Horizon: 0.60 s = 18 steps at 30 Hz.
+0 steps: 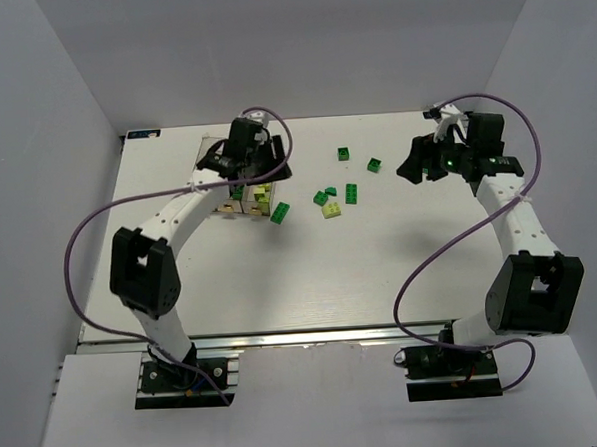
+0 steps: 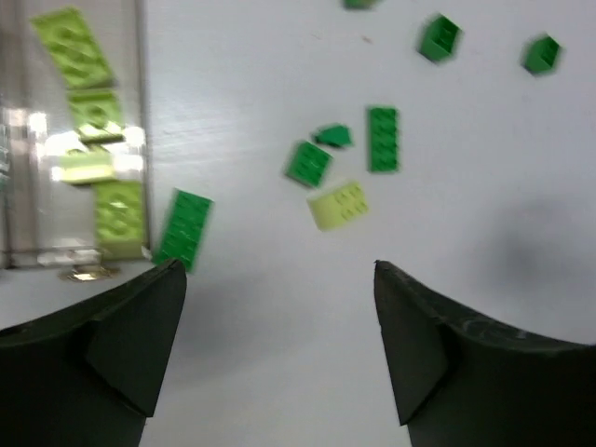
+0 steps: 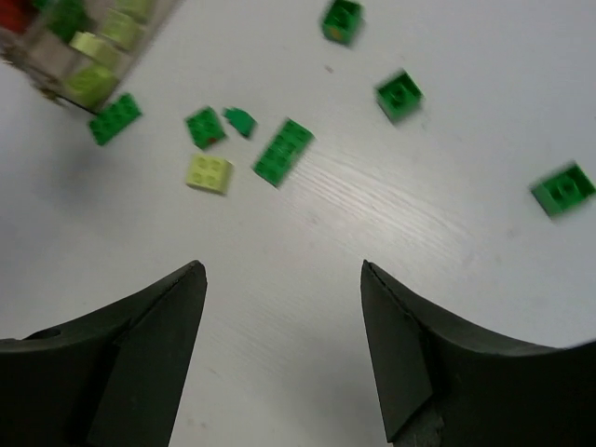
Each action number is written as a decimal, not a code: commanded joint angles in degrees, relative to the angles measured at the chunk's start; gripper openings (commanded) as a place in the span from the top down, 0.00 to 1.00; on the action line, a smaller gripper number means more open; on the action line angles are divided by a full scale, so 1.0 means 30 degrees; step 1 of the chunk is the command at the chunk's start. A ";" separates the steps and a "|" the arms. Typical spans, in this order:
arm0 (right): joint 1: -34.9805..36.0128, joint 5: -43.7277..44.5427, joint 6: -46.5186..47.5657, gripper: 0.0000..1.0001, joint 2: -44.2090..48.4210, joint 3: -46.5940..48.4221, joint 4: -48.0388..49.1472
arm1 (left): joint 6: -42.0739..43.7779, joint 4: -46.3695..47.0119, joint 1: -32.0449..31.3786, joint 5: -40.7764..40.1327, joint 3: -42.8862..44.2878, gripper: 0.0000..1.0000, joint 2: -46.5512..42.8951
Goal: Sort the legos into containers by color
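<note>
The left pincer [image 2: 277, 272] stands open with nothing in its grasp, the containers [image 2: 142, 112] ahead and to its left holding pale yellow-green legos [image 2: 116, 209] (a dark green brick [image 2: 184, 228] lies just outside the bin wall). The right pincer [image 3: 279, 270] is likewise spread wide and empty above the tabletop [image 3: 391, 214], with loose green legos scattered ahead of it and a pale brick [image 3: 209, 172] among them.

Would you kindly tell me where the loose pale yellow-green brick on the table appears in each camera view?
Top external: the pale brick lies near the centre.
Left wrist: just right of centre.
Right wrist: left of centre, upper half.
Shared landmark: the long dark green brick close beside it.
</note>
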<state>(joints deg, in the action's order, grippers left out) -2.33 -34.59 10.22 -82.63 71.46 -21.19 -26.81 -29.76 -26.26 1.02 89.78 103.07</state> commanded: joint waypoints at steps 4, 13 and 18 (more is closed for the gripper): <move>-0.0952 0.5693 0.0109 0.28 -0.0610 0.1170 -0.4213 | -0.0790 0.3969 -0.1266 -0.0074 -0.4603 0.02 -0.4322; -0.2476 0.8392 0.1309 0.28 -0.2835 0.2370 -0.8113 | -0.0440 0.5934 -0.1266 -0.1772 -0.7834 0.02 -0.7811; -0.2447 0.9038 -0.0998 0.28 -0.5990 0.4943 -0.6651 | -0.0117 0.5994 -0.1061 -0.1833 -0.8568 0.02 -0.8310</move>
<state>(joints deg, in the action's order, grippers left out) -10.00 -10.09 11.07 -96.33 80.27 -43.57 -28.21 -13.76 -30.02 -3.20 64.86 80.84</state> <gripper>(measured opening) 0.720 0.982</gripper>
